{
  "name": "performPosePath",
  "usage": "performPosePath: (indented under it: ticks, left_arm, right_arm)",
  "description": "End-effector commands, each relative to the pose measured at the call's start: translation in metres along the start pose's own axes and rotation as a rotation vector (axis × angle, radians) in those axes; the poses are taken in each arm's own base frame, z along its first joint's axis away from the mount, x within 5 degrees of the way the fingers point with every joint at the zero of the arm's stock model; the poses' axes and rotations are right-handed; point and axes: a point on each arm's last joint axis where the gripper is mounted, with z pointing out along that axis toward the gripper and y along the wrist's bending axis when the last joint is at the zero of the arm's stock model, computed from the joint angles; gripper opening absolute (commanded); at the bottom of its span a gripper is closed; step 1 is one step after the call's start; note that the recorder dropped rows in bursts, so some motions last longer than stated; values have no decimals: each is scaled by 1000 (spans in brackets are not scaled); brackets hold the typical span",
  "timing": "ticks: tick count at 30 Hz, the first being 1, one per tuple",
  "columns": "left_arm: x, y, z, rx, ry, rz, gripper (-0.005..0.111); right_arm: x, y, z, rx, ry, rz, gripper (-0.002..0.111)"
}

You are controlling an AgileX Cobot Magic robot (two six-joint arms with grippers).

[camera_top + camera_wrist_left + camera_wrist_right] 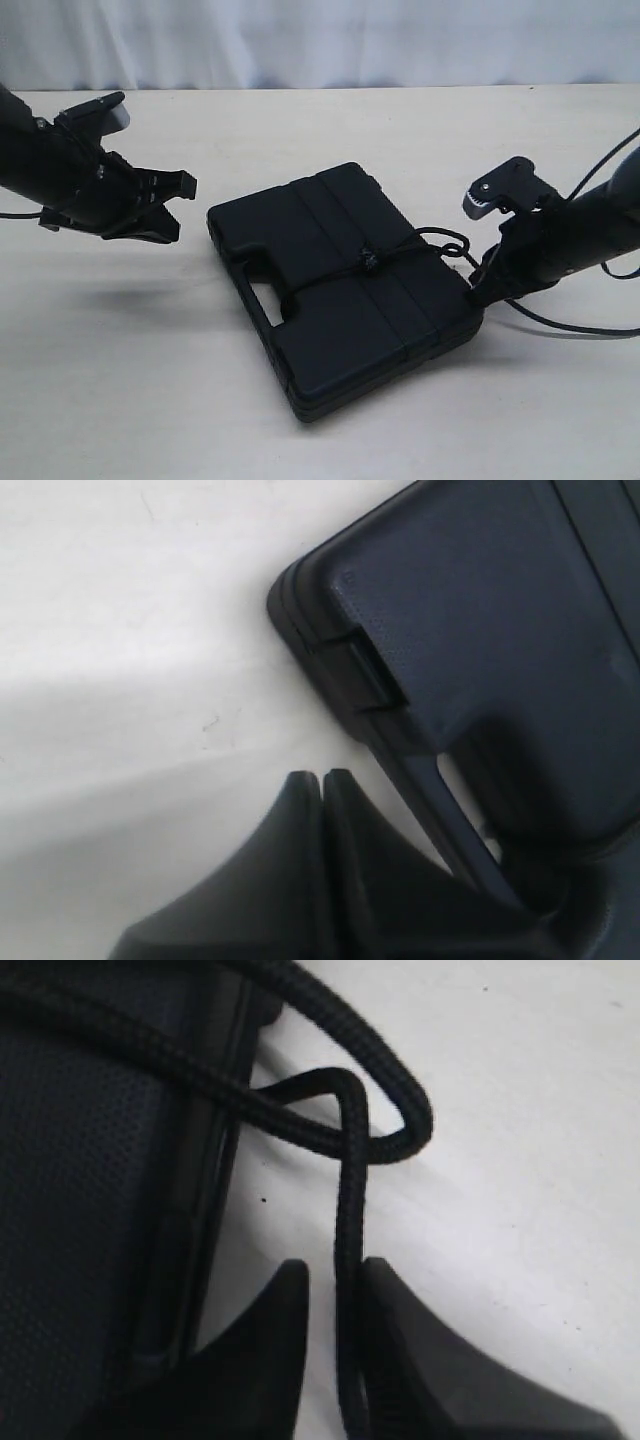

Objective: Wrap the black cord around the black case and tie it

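Observation:
The black case (340, 300) lies flat in the middle of the table, its handle slot toward the front left. The black cord (400, 250) crosses its lid, with a knot (368, 258) on top and a loose loop off the right edge. My left gripper (178, 208) hovers left of the case, off the table, shut and empty (322, 777), near a case corner (480, 610). My right gripper (480, 285) sits low at the case's right edge (80, 1210). It stands slightly open (335, 1265); the cord (350, 1210) runs between the fingers, against one, with a gap to the other.
The pale table (300, 120) stretches around the case, with a light backdrop behind it. The case's cord trails on the table at the right, close to the right arm.

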Motion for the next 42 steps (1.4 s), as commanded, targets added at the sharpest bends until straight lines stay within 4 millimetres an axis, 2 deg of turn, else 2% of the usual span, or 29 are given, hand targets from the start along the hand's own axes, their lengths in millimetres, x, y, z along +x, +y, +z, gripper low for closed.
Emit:
performPosePath:
  ticks: [1,3,7,9,13,14,18,19,22,24,27,29,31,34,37,42]
  left_arm:
    - [-3,-2,-5,6,-1,84,0]
    - [-6,-7,-10,12,44,147,0]
    - [-20,-23,-32,46,162,274,0]
    - [-23,-28,-43,47,227,291,0]
    - [-19,-38,-64,13,170,321,0]
    - [-14,-41,-70,10,138,333,0]
    - [20,-54,-102,3,-59,388,0]
    - [35,-55,-110,3,-116,403,0]
    - [72,-54,-144,-4,-405,444,0]
    - [94,-48,-161,-1,-592,442,0]
    - [130,-29,-184,-22,-966,420,0]
    - [148,-13,-191,-54,-1197,391,0]
    - [161,-1,-192,-78,-1345,365,0]
    - [174,7,-190,-77,-1404,359,0]
    - [181,8,-191,-59,-1412,366,0]
    - [183,8,-194,-53,-1433,366,0]
  right_arm:
    - [-13,-2,-14,8,-31,111,45]
    - [-22,-5,-25,23,-32,135,56]
    - [-44,-14,-62,105,-19,222,54]
    - [-51,-19,-84,160,6,284,45]
    - [-54,-15,-123,197,20,324,4]
    - [-51,-11,-128,196,6,335,5]
    - [-29,8,-157,208,-103,339,4]
    - [-18,15,-161,217,-139,337,4]
    - [12,34,-180,257,-351,308,4]
    - [33,45,-182,267,-473,317,4]
    - [63,58,-187,340,-745,297,4]
    - [75,60,-195,438,-979,277,4]
    - [86,61,-200,524,-1175,266,4]
    - [100,63,-200,574,-1310,281,4]
    - [107,64,-204,566,-1356,334,4]
    - [110,67,-210,571,-1397,326,4]
